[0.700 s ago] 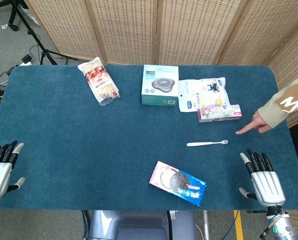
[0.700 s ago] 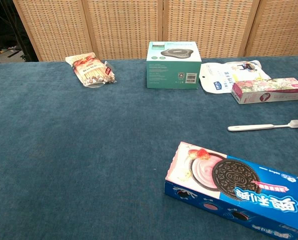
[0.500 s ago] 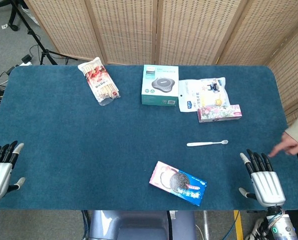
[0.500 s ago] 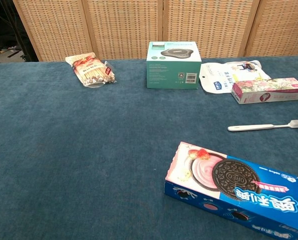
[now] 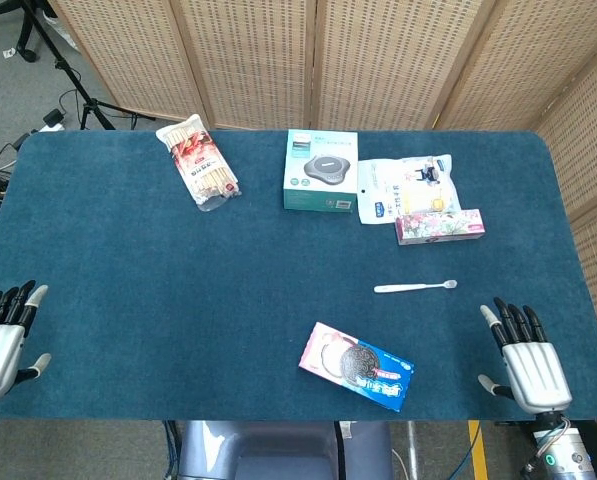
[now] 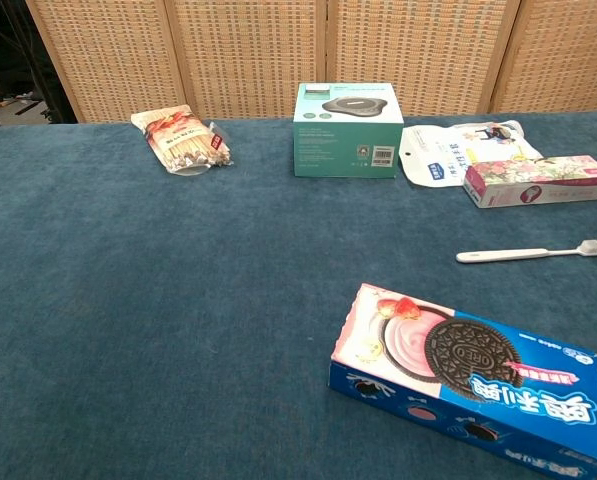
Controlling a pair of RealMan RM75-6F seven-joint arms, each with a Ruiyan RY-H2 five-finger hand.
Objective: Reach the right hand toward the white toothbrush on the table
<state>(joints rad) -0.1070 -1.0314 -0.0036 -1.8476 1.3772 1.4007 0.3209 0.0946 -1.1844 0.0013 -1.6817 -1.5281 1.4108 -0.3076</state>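
Note:
The white toothbrush (image 5: 415,288) lies flat on the blue table, handle to the left and head to the right; the chest view shows the toothbrush (image 6: 528,253) at its right side. My right hand (image 5: 523,358) rests near the table's front right corner, fingers extended and apart, holding nothing, a short way to the right of and nearer than the brush. At the front left edge sits my left hand (image 5: 3,340), fingers likewise apart and empty. Neither hand appears in the chest view.
A cookie box (image 5: 357,366) lies in front of the toothbrush. Behind the brush are a pink carton (image 5: 439,226), a white packet (image 5: 406,184) and a teal box (image 5: 321,170). A snack bag (image 5: 198,162) lies at the back left. Wicker screens stand behind the table.
A person's arm and pointing hand at the right edge of the head view has withdrawn out of sight. Both my hands and all objects have stayed where they were.

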